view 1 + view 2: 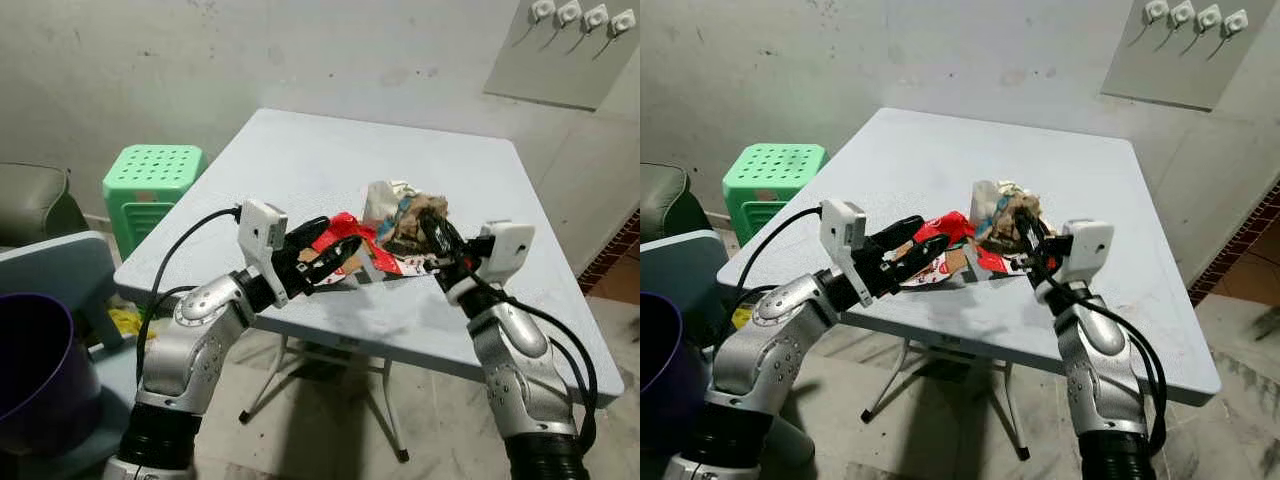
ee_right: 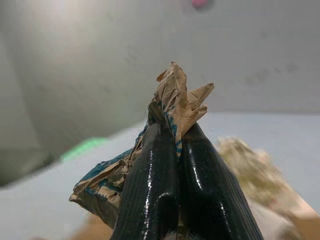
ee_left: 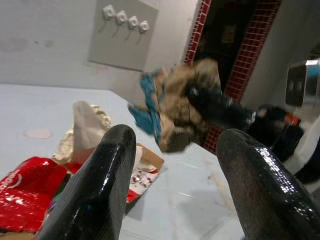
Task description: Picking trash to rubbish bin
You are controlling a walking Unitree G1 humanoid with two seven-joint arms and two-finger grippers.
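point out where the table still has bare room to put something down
The far half of the table, toward the wall, is bare, and so is the right edge strip past the right gripper. The near middle is crowded: red wrapper, crumpled brown paper pinched by that gripper, and the open left gripper over the litter.

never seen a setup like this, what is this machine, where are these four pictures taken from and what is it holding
It is a humanoid robot with two silver arms, each ending in two black fingers. Two pictures come from cameras in its head, looking down at a pale blue table. The other two come from cameras on its wrists, looking along the fingers. The right gripper is shut on a crumpled brown paper wrapper, lifted off the table. The left gripper is open, by a red wrapper among more litter. A purple bin stands at the robot's left.
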